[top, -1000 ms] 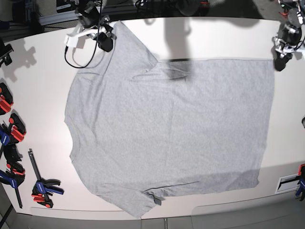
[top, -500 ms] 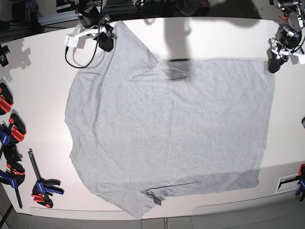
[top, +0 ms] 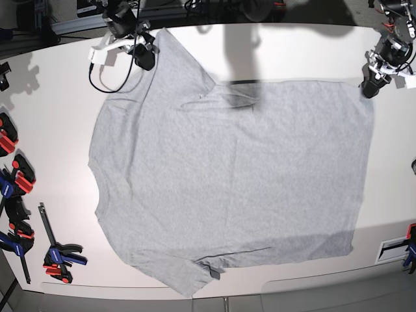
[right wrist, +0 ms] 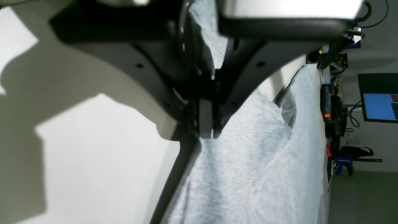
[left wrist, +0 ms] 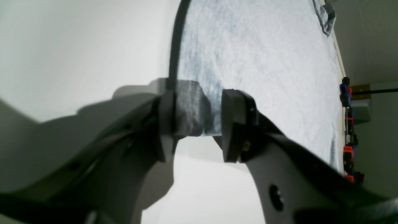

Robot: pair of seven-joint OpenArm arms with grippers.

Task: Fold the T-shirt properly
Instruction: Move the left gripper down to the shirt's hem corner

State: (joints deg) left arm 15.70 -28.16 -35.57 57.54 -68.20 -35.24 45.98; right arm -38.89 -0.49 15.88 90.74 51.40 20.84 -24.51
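Both grippers meet soft heather-grey T-shirt point(top: 227, 182); right seemingly pinches cloth.

Bare table point(top: 58, 130) lies open left of the T-shirt point(top: 227, 182) — clamps point(top: 19, 221) crowd that edge.

The white desk point(top: 52, 117) carries the T-shirt point(top: 227, 182), spread flat and plain side up, its collar toward the left and its hem toward the right. Along the desk's left edge lie red, blue and black clamps point(top: 55, 253). A black cable point(top: 107, 81) loops from the right arm.
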